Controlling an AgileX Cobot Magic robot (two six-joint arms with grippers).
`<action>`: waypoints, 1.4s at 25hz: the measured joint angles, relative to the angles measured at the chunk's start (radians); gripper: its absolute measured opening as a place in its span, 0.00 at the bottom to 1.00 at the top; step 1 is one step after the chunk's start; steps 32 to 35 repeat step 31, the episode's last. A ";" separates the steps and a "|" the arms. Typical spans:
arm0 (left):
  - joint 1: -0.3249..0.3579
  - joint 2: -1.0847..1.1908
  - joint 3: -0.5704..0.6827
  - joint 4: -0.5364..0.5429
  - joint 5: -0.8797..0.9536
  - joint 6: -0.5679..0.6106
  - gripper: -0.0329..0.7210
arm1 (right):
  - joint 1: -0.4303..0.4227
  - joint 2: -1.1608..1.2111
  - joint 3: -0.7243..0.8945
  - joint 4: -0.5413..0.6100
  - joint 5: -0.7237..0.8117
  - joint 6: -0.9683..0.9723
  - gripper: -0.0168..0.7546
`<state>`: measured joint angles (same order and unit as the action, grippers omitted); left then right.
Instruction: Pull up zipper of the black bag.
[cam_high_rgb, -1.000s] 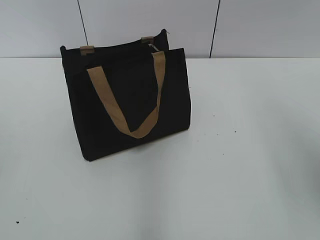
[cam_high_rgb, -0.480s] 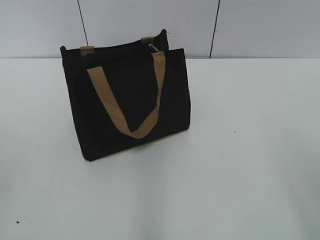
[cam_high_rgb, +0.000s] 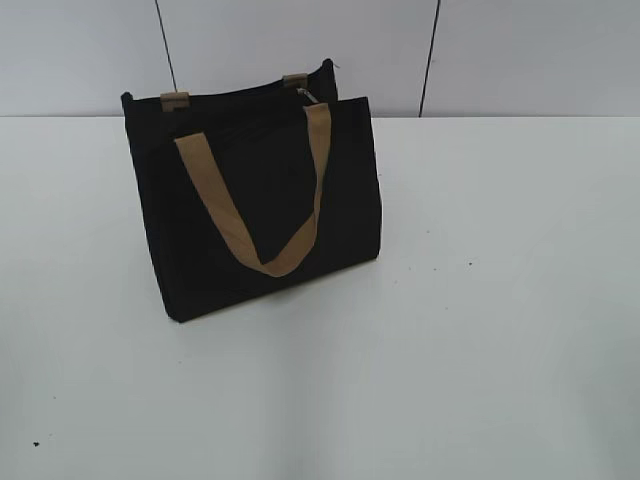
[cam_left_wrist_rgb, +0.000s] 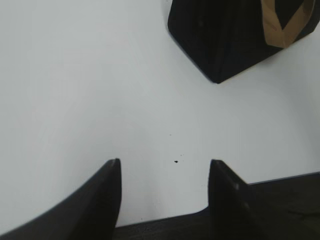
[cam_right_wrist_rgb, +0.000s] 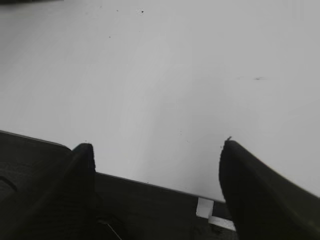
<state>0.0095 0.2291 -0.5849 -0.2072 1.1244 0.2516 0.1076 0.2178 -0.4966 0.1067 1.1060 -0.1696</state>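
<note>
The black bag (cam_high_rgb: 260, 200) stands on the white table, left of centre in the exterior view, its tan webbing handle (cam_high_rgb: 262, 205) hanging in a V on its face. A small silver zipper pull (cam_high_rgb: 306, 96) shows at the top edge near the right tan tab. The bag's lower corner also shows in the left wrist view (cam_left_wrist_rgb: 225, 40). My left gripper (cam_left_wrist_rgb: 165, 167) is open and empty above the bare table, well short of the bag. My right gripper (cam_right_wrist_rgb: 157, 150) is open and empty over the table's near edge. Neither gripper shows in the exterior view.
The white table (cam_high_rgb: 480, 300) stretches to the right of and in front of the bag. A grey panelled wall (cam_high_rgb: 500, 50) stands behind it. The table's dark front edge (cam_right_wrist_rgb: 150, 200) lies under the right gripper, with a white tape mark (cam_right_wrist_rgb: 205, 207).
</note>
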 joint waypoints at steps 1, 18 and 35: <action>0.000 -0.027 0.023 0.000 -0.009 0.000 0.61 | 0.000 -0.026 0.006 0.003 0.002 0.000 0.78; 0.017 -0.237 0.056 0.075 -0.051 -0.152 0.61 | 0.000 -0.224 0.012 0.000 -0.001 0.069 0.70; 0.018 -0.239 0.058 0.075 -0.053 -0.155 0.61 | 0.000 -0.224 0.012 0.000 -0.001 0.071 0.70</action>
